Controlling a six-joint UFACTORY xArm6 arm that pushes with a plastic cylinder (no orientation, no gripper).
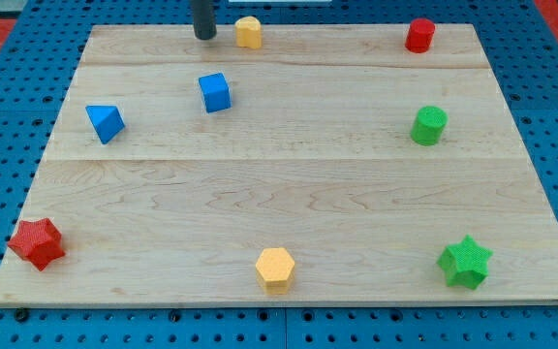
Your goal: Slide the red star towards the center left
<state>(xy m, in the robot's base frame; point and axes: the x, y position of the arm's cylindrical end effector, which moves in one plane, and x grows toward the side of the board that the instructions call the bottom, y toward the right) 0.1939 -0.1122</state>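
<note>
- Red star (36,242): sits in the bottom-left corner of the wooden tabletop (289,194), close to the left and bottom edges, nothing touching it.
- Nearest neighbours: blue triangular block (105,122) up the left side, well apart from the star; blue cube (215,92) further up and to the right.
- Bottom edge: yellow hexagonal block (275,268) near the middle; green star (466,261) in the bottom-right corner.
- Right side: green cylinder (429,125) at mid-height; red cylinder (419,35) near the top-right corner.
- Top edge: yellow block (248,32), shape unclear.
- My tip (205,36): just left of the yellow block, not touching it; above the blue cube; well apart from the red star.
- Hand: none fitted, plain rod, holds nothing.
</note>
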